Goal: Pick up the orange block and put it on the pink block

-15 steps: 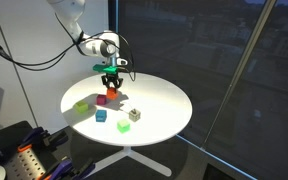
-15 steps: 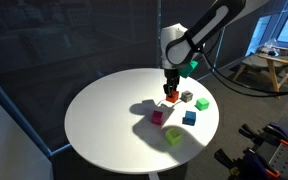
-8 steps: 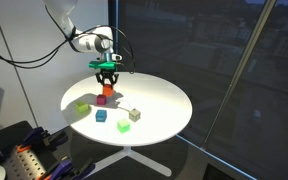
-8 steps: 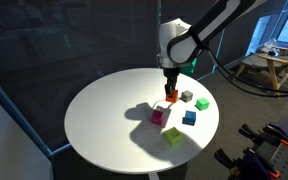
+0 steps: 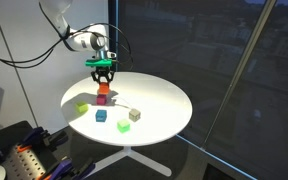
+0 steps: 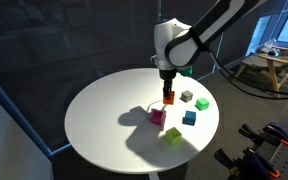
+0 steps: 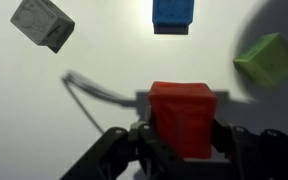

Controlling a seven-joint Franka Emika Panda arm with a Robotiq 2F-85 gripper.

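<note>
My gripper (image 5: 103, 78) is shut on the orange block (image 5: 103, 88), a small red-orange cube held a little above the round white table (image 5: 159, 95). In an exterior view the block (image 6: 168, 98) hangs just up and right of the pink block (image 6: 158, 116). The pink-magenta cube (image 5: 101, 99) rests on the table, almost straight below the held cube. In the wrist view the orange block (image 7: 182, 118) sits between my two dark fingers (image 7: 182, 140). The pink block does not show there.
A light green cube (image 5: 82, 106), a blue cube (image 5: 100, 115), a grey cube (image 5: 135, 114) and a small green cube (image 5: 124, 125) lie on the table. The wrist view shows the grey (image 7: 42, 22), blue (image 7: 173, 12) and green (image 7: 268, 57) cubes.
My gripper has risen with the orange block and shifted sideways until it hangs over the pink block. The other cubes have not moved.
</note>
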